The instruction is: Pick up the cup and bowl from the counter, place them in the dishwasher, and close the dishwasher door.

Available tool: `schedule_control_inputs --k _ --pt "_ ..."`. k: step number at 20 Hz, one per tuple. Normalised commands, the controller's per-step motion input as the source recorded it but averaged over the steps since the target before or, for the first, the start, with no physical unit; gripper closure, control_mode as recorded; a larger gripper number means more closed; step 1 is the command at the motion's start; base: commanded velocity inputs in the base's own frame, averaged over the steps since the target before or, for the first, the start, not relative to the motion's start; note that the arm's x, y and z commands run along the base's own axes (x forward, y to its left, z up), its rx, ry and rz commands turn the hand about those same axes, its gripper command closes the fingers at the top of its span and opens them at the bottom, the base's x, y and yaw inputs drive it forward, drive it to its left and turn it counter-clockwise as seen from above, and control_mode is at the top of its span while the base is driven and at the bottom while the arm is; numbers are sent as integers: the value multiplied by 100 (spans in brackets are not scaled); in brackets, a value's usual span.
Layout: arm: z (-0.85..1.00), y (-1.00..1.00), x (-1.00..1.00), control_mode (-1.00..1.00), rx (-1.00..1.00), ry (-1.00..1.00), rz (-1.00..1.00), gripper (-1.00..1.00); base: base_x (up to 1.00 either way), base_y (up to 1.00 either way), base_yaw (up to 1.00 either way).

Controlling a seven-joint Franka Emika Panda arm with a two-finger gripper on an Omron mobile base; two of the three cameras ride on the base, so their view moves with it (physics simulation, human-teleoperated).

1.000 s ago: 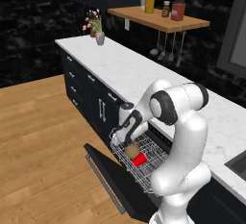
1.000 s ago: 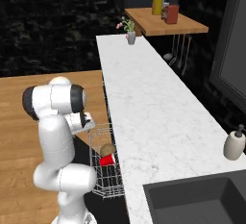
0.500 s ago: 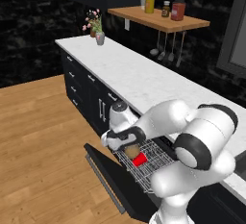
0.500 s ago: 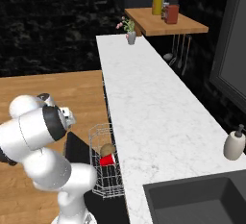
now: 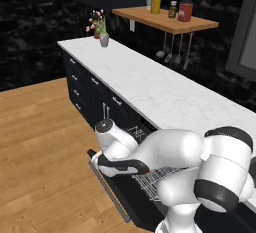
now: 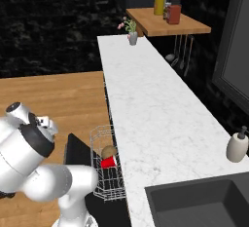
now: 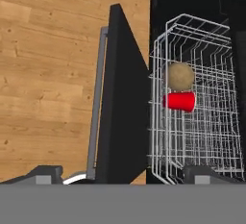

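End effector open above dishwasher door.

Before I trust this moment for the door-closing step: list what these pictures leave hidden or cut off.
- Left base view: cup and bowl, hidden behind the arm over the rack.
- Right base view: dishwasher door, mostly covered by the arm.
- Hand view: silver bar handle, its lower end just in view at the bottom; end effector fingertips barely show.
- Right base view: cup lies beside bowl; contact unclear.
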Motion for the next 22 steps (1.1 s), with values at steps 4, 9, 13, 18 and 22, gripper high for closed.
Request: schedule_control_inputs --k 4,9,13,18,22 --pt "-41 59 -52 -100 -9 -7 0 -100 0 0 0" --pt "-65 63 -20 -100 0 -6 0 -100 0 0 0" --pt "-71 39 0 -100 0 -4 0 -100 0 0 0" --pt "-50 30 0 -100 -1 -1 -2 -100 0 0 0" --pt "-18 43 0 -100 -5 0 -6 -100 0 0 0"
